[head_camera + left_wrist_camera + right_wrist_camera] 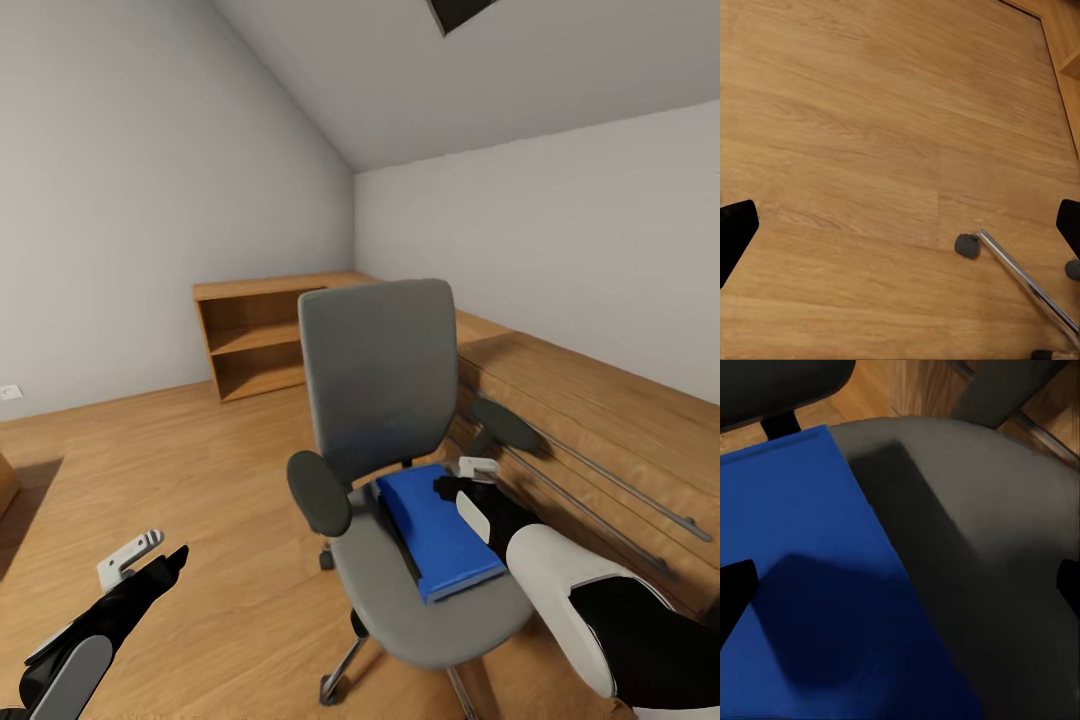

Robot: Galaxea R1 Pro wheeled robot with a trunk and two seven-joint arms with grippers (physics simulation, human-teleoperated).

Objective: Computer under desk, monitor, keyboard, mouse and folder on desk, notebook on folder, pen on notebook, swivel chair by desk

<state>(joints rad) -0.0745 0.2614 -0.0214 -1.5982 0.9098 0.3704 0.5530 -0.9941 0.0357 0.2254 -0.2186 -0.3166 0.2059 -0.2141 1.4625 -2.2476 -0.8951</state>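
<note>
**Hovering over the folder on the chair seat**

Spreading wide, the right jaws (900,585) hang just above the blue folder (438,530), the black fingertips (735,589) apart at the edges of the right wrist view and gripping nothing. The folder lies flat on the grey seat of the swivel chair (385,400), on the seat's left part, with bare grey padding to its right. The right arm reaches in from the near right, past the chair's right armrest (508,422).

The left jaws (900,225) are also open and empty, held low at the near left over the wooden floor (870,112), with a chrome chair leg and castor (966,245) nearby.

A low wooden shelf unit (255,335) stands against the far wall. No writing or labels can be read.
</note>
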